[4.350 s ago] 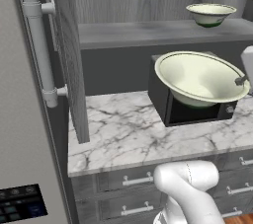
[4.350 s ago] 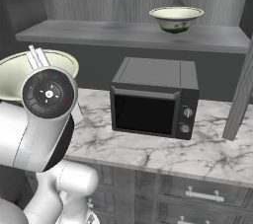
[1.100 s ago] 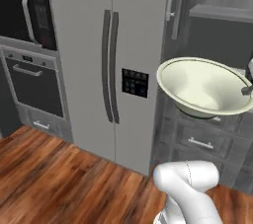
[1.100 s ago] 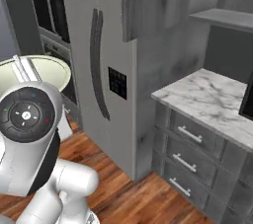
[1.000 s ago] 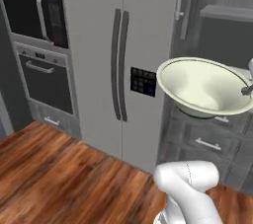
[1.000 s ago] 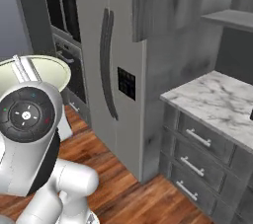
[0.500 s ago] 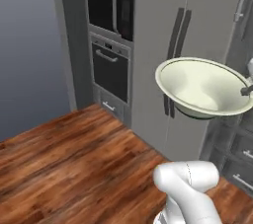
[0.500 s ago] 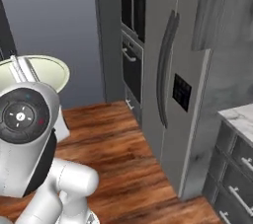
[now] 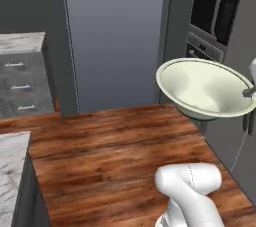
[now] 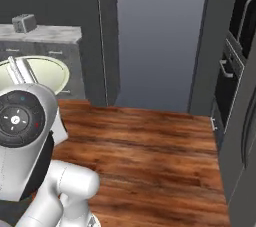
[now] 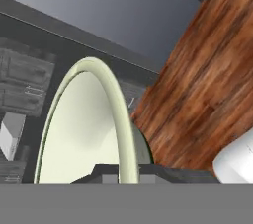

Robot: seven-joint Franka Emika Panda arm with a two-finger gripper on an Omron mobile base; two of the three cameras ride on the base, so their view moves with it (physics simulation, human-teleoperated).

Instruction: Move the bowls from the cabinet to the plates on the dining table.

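A cream-white bowl (image 9: pixel 202 87) hangs tilted in the air over the wooden floor, its hollow facing the left base camera. My gripper (image 9: pixel 248 92) is shut on its right rim at the picture's edge. In the hand view the bowl's rim (image 11: pixel 116 109) runs edge-on up from the gripper (image 11: pixel 121 171), with both fingertips pinching it. From the right base view the bowl (image 10: pixel 42 73) peeks out behind the arm's wrist. A corner of the white marble dining table (image 9: pixel 11 168) on its dark base shows at the lower left. The cabinet and the plates are out of view.
Brown wooden floor (image 9: pixel 110 146) spreads ahead. A marble counter over grey drawers (image 9: pixel 20 78) stands at the left, with a small toaster (image 10: pixel 24 21) on it. A built-in oven and microwave column (image 9: pixel 215 16) rises on the right, beside a plain grey wall (image 10: pixel 160 31).
The base has turned, so the whole scene swept past: fridge and oven slid off to the right, and floor, wall and a marble corner came in. The bowl stays gripped, unchanged.
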